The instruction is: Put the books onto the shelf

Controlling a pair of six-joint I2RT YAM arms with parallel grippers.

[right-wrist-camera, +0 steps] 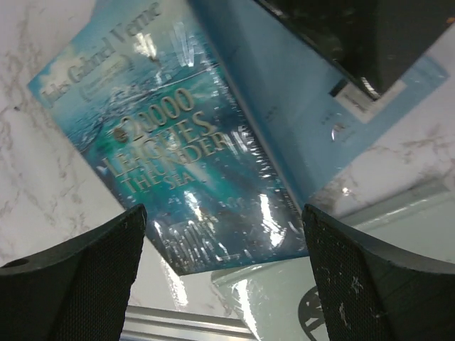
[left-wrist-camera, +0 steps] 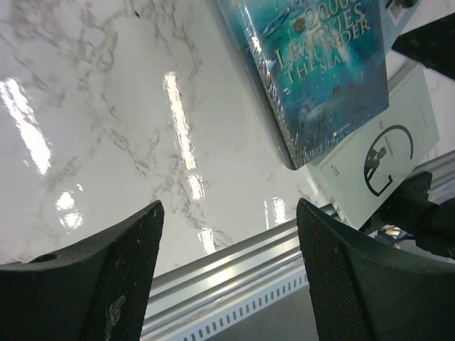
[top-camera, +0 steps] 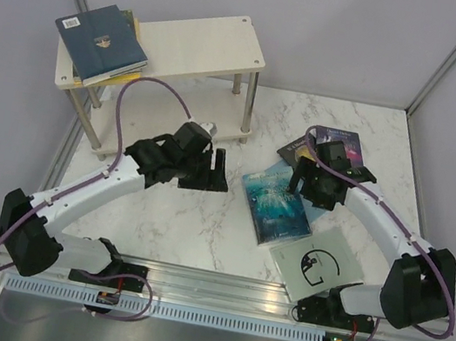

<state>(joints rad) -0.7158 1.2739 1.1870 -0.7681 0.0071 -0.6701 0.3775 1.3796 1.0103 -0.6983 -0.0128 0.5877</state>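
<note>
Teal ocean paperback looks thin, light, slippery in wrap, so pinch the near edge; right gripper hangs wide open, empty.

Shelf: stands at 11 o'clock on the table, in its far left corner.
Stack of books: lies on the shelf's top board at its 9 o'clock end, overhanging the edge.
Verne paperback: lies flat on the table at 3 o'clock from its middle.
G-marked book: lies flat at 5 o'clock from the Verne paperback, meeting its corner.
Third loose book: lies at 1 o'clock from the Verne paperback, partly under the right arm.
Left gripper: hangs over bare table, with the shelf at its 11 o'clock and the Verne paperback at its 3 o'clock.
Right gripper: hangs over the Verne paperback's 1 o'clock corner.
</note>
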